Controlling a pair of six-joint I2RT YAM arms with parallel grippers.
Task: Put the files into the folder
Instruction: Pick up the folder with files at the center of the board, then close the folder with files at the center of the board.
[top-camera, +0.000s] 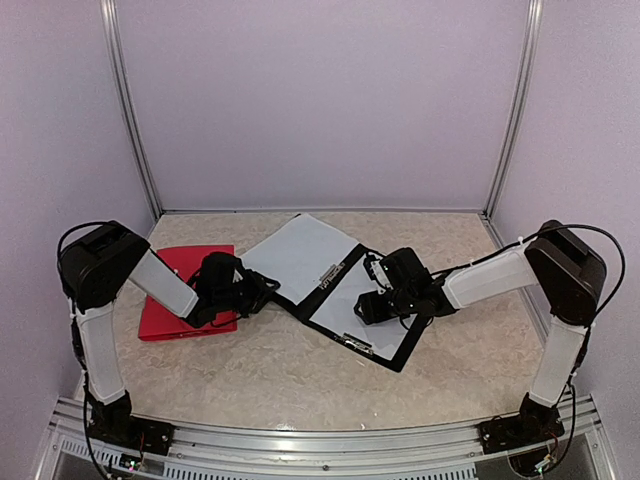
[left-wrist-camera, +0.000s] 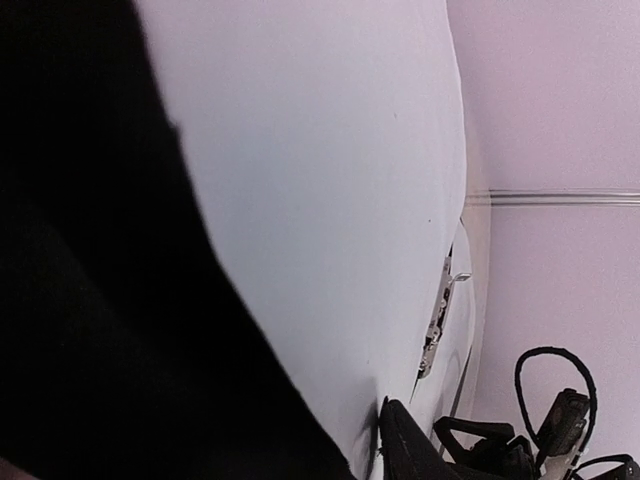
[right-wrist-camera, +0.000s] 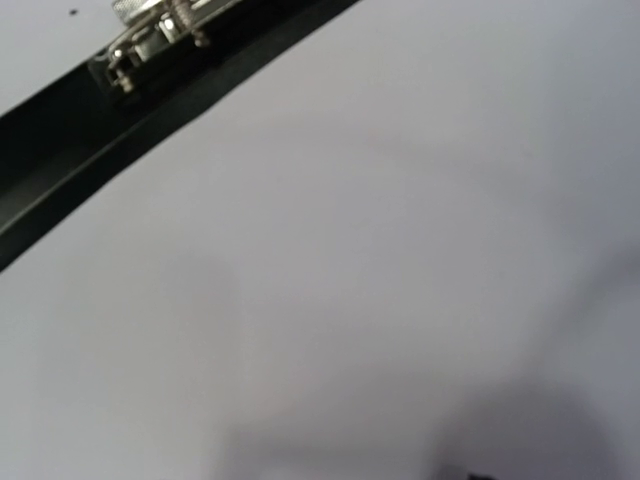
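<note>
At the left of the worktop (top-camera: 300, 385) lies a red folder (top-camera: 165, 315), with your left arm (top-camera: 165, 282) reaching across it. The left jaws sit at the left corner of the open black folder (top-camera: 297, 308), against the edge of the white sheet (top-camera: 300, 250) on its left half. You cannot tell how wide they stand or whether any paper is between them.

The files are already on the black folder. A second white sheet (top-camera: 340, 310) rests on the right half, just past the metal clip (right-wrist-camera: 150, 30) on the spine.

Your right arm (top-camera: 490, 275) holds the right jaws low over that right sheet. Their opening is hidden, and nothing shows as gripped.

The main risk is probably on the left: a pinch there may catch the cover along with the paper. It may also crease the corner or drag the sheet off the folder. If the right jaws press down, they could slide the whole folder or snag the sheet on the clip.
</note>
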